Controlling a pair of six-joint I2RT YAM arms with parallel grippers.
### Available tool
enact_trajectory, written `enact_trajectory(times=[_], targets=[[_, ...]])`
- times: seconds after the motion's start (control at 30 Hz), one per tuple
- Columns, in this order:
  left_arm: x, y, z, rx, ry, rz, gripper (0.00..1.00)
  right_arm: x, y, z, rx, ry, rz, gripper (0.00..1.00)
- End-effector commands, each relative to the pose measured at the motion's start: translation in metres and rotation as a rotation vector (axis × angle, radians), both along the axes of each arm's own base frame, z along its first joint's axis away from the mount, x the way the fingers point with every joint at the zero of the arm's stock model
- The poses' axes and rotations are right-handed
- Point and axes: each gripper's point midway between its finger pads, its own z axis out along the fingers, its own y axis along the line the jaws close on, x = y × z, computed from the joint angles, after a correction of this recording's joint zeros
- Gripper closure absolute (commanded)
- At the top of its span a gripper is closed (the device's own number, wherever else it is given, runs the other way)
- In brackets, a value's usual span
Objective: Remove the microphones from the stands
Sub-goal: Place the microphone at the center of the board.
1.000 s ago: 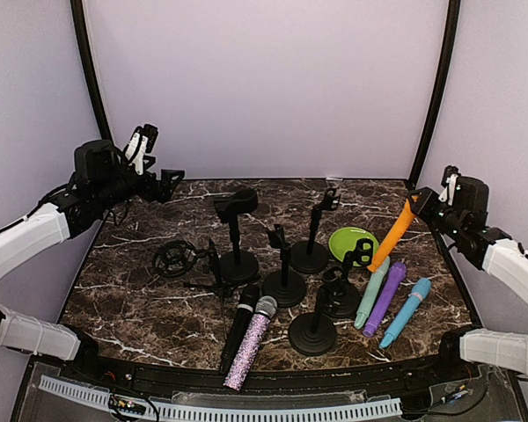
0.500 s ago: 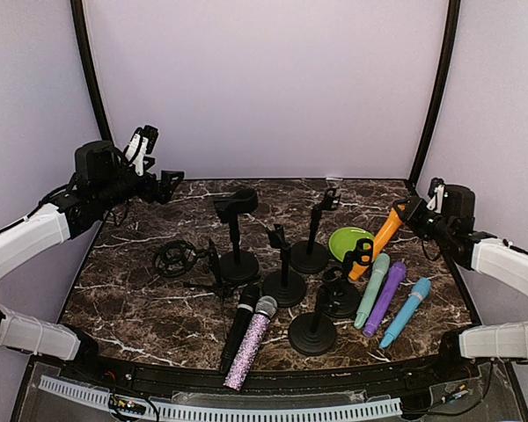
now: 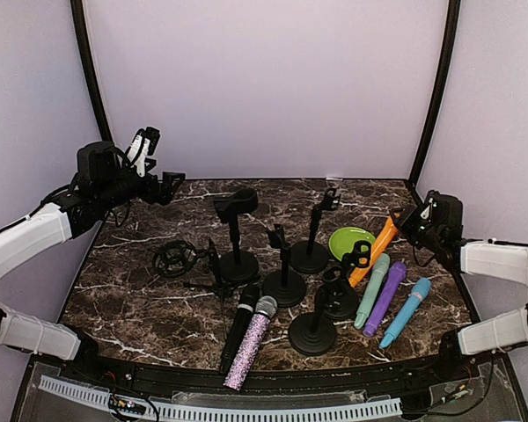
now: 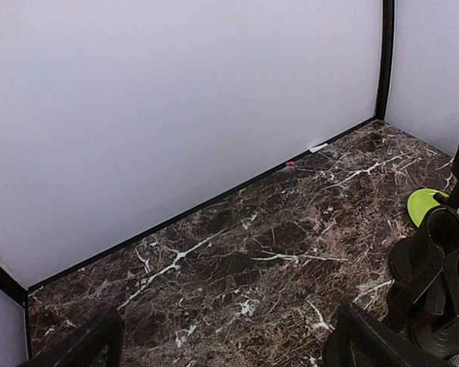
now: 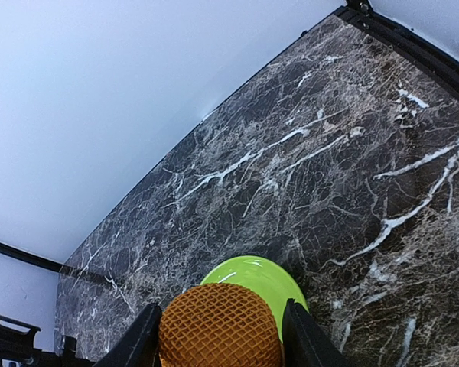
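Note:
My right gripper is shut on the head of an orange microphone, which slopes down to the left. Its lower end sits just behind the clip of a black stand; whether they touch I cannot tell. In the right wrist view the mesh head fills the gap between both fingers. My left gripper hangs open and empty over the far left corner. In the left wrist view its fingertips frame bare marble.
Several black stands cluster mid-table, with a shock mount to their left. A green dish lies behind the orange microphone. Teal, purple and blue microphones lie at right; black and glittery ones lie in front.
My right gripper has come down and in towards the table with the orange microphone, which now lies lower and flatter. The left arm has not moved.

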Motion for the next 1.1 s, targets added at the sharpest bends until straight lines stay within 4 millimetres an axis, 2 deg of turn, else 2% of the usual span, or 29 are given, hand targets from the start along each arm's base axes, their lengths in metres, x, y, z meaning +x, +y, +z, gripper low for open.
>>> enact_trajectory(times=[0.0, 0.2, 0.37, 0.57, 1.07], targets=[[-0.002, 0.000, -0.006, 0.000, 0.019, -0.001, 0.01, -0.004, 0.020, -0.038, -0.017, 0.103, 0.063, 0.60], [-0.002, 0.000, -0.007, 0.005, 0.018, -0.002, 0.01, -0.003, 0.016, -0.053, -0.020, 0.134, 0.027, 0.56], [-0.002, 0.000, -0.007, 0.007, 0.019, -0.002, 0.01, -0.011, 0.008, -0.069, -0.019, 0.163, -0.019, 0.47], [-0.002, 0.001, -0.007, 0.003, 0.020, 0.000, 0.01, -0.012, 0.010, -0.086, -0.023, 0.204, -0.011, 0.40], [-0.002, 0.001, -0.007, 0.002, 0.019, 0.001, 0.01, -0.007, 0.015, -0.086, -0.023, 0.190, 0.024, 0.31]])
